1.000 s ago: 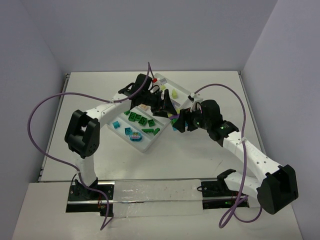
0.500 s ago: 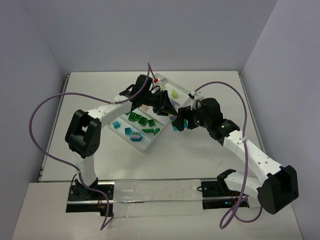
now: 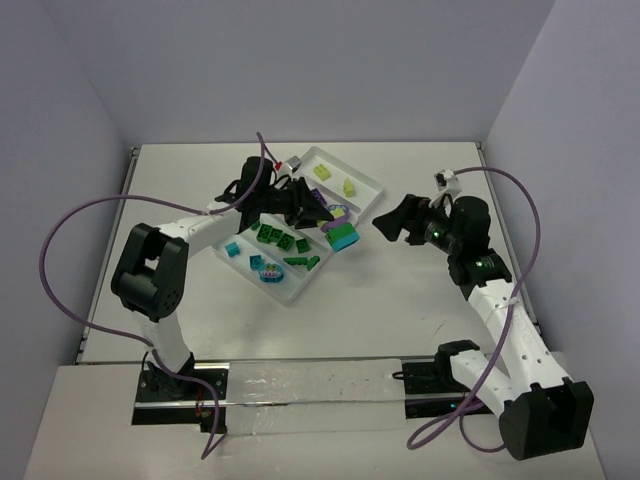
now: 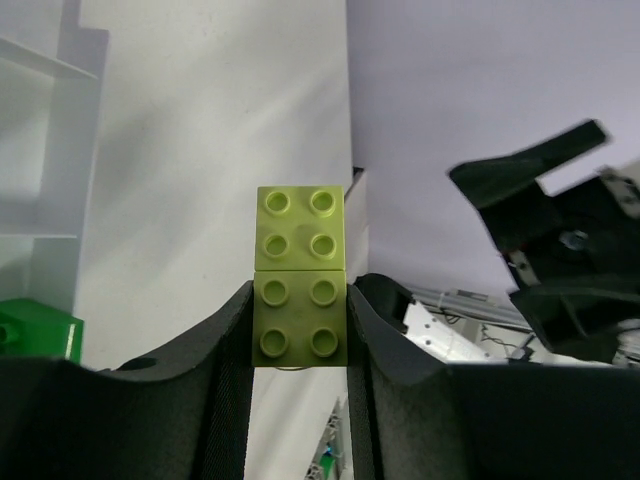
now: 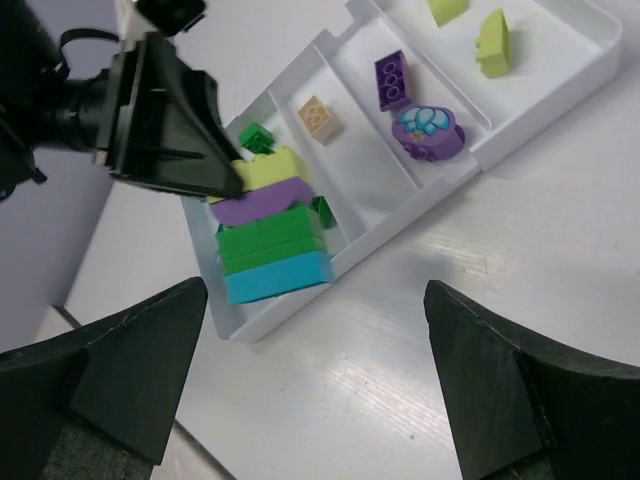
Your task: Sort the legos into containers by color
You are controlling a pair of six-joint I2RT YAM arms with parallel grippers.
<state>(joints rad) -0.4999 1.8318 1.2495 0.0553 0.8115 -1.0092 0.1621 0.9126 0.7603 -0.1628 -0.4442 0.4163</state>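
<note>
From above, the left gripper (image 3: 322, 214) clamps a multi-colour lego clump (image 3: 340, 231) at the tray's (image 3: 288, 292) near-right edge, with the right gripper (image 3: 392, 222) right of the tray; the left wrist shows fingers (image 4: 225, 385) pinching the yellow-green brick (image 4: 300, 290); the right wrist shows fingers (image 5: 130, 370) spread wide, empty.

White table (image 3: 400, 310), pale lilac walls (image 3: 300, 60), near-edge board (image 3: 100, 420)
</note>
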